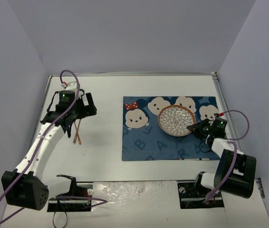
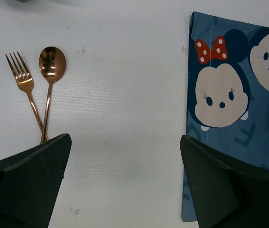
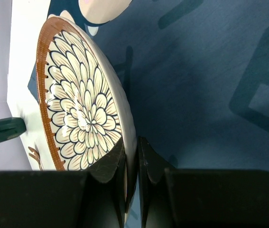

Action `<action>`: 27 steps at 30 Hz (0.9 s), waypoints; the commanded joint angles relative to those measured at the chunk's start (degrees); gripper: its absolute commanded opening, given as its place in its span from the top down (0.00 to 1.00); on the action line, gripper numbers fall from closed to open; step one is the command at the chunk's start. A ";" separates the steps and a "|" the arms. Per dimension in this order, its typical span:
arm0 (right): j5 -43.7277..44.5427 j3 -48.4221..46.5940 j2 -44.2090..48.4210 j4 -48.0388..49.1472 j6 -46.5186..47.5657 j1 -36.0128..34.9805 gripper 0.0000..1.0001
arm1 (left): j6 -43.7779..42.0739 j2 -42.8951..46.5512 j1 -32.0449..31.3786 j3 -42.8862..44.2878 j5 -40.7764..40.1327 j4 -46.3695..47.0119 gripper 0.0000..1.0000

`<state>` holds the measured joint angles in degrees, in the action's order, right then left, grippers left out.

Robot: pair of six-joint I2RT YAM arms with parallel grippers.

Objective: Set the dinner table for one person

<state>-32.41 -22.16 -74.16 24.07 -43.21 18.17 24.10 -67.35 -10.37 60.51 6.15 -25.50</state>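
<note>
A round plate with a brown rim and a petal pattern sits over the dark blue cartoon mat on the white dinner table. My right gripper is shut on the plate's near right rim; in the right wrist view the fingers pinch the plate edge, which looks raised off the mat. A copper fork and spoon lie crossed on the table left of the mat. My left gripper hangs open above them, nothing between its fingers.
Grey walls close in the table on three sides. The fork and spoon lie left of the mat under my left arm. The arm bases and their cables sit at the table's near edge.
</note>
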 commanded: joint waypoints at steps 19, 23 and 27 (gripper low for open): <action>-6.17 1.58 -8.35 17.41 3.79 1.18 0.99 | -0.02 1.70 0.44 1.54 0.42 2.58 0.03; -2.73 0.70 -5.28 10.74 6.64 1.30 0.65 | -0.02 1.61 0.44 1.49 0.49 2.64 0.03; 2.34 -1.74 0.05 0.42 10.30 1.25 0.32 | 0.23 1.34 0.44 1.41 0.44 2.73 0.03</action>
<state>-34.58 -20.50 -80.09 32.10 -37.62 19.11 24.12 -67.35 -10.37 60.51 6.17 -25.47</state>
